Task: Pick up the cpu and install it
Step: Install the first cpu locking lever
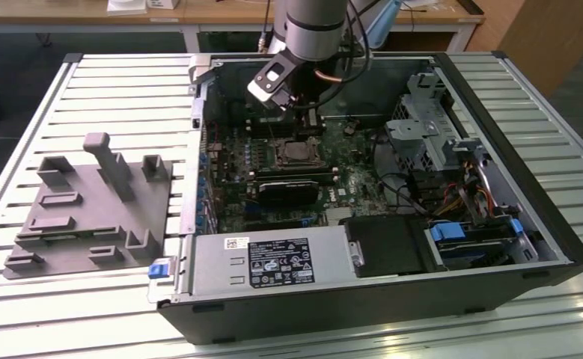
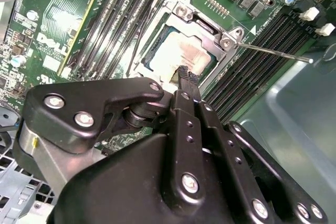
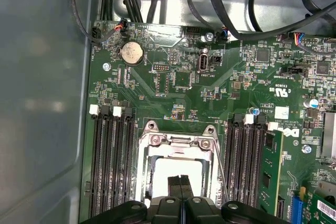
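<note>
The cpu (image 2: 176, 51) lies flat in the motherboard socket, its shiny pale top showing inside the metal frame (image 2: 202, 27). In the first wrist view the cpu (image 3: 168, 174) shows the same way, framed by the socket (image 3: 178, 142). My gripper (image 3: 181, 186) hangs just over it, the two black fingers pressed together with nothing between them. In the second wrist view one fingertip (image 2: 186, 77) stands at the cpu's edge; whether it touches I cannot tell. In the exterior view the gripper (image 1: 299, 118) hovers inside the open computer case above the socket (image 1: 296, 152).
A thin socket lever (image 2: 273, 52) sticks out beside the frame. Memory slots (image 3: 110, 161) flank the socket on both sides. Cables (image 3: 220, 9) run along the case wall. A grey fixture plate (image 1: 91, 202) with upright pegs lies at the exterior view's left on the slatted table (image 1: 121, 82).
</note>
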Action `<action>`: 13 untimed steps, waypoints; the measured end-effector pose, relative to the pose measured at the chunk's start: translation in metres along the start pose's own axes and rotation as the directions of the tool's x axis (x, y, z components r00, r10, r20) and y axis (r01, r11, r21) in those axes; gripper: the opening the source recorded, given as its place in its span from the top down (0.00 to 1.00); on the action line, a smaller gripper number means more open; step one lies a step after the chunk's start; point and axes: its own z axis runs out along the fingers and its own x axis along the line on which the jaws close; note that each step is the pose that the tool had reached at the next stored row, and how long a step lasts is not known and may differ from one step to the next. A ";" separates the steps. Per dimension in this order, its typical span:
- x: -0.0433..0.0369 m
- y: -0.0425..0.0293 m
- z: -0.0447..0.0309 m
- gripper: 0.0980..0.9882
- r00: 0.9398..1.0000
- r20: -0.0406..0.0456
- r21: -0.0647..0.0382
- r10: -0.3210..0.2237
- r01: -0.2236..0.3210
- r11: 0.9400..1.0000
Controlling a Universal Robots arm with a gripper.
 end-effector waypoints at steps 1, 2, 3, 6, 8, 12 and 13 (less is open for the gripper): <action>0.0000 0.0000 -0.0005 0.99 1.000 0.000 0.000 0.000 0.000 1.000; 0.0000 0.0000 -0.0009 0.99 1.000 0.000 0.000 0.000 0.000 1.000; 0.0000 0.0000 -0.0014 0.99 1.000 0.000 0.000 0.000 0.000 1.000; 0.0001 0.0000 -0.0027 0.99 1.000 0.000 0.000 0.000 0.000 1.000; 0.0001 0.0000 -0.0032 0.99 1.000 0.000 0.000 0.000 0.000 1.000; 0.0001 0.0000 -0.0047 0.99 1.000 0.000 0.000 0.000 0.000 1.000; 0.0001 0.0000 -0.0051 0.99 1.000 0.000 0.000 0.000 0.000 1.000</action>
